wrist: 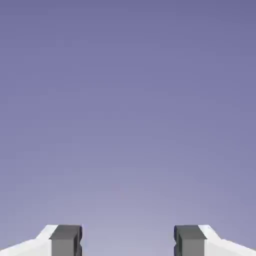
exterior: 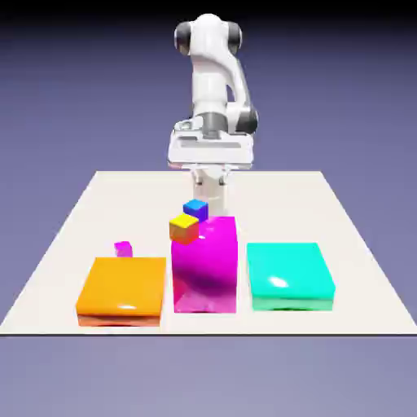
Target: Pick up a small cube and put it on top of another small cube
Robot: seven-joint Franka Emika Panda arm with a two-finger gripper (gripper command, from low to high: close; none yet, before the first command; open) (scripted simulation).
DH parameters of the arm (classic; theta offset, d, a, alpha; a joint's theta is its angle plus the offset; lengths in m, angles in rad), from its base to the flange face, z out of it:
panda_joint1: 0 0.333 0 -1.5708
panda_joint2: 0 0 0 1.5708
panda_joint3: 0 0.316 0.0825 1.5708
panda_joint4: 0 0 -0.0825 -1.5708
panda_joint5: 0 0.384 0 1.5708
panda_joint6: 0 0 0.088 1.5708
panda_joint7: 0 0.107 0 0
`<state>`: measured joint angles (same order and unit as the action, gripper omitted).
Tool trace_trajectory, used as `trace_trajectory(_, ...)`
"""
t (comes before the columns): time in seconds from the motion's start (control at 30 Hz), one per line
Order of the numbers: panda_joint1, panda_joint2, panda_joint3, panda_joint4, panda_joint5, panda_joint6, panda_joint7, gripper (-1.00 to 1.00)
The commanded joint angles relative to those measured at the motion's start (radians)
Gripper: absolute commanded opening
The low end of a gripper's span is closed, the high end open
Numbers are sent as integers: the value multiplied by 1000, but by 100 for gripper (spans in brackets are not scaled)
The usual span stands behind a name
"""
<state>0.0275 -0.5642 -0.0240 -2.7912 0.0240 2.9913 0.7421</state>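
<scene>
- So, gripper has its jaws spread wide, nothing between them; hand view shows only plain blue-violet backdrop.
- Arm upright at the far table edge, hand held high.
- Small blue cube sits on top of the tall magenta block, near its far left corner.
- Small orange cube just in front of the blue one, overlapping the magenta block's left top edge; contact unclear.
- Tiny magenta cube behind the flat orange block.
- Teal block on the exterior view's right.
</scene>
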Motion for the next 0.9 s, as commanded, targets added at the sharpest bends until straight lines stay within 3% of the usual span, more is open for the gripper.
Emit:
trace_trajectory(0.0,-7,28,-29,20,-28,-44,-12,0)
trace_trajectory(0.4,-95,368,-359,242,-365,-553,-160,0)
trace_trajectory(0.7,-371,693,-266,167,-726,-683,-373,0)
trace_trajectory(0.87,-429,804,-262,153,-844,-601,-362,0)
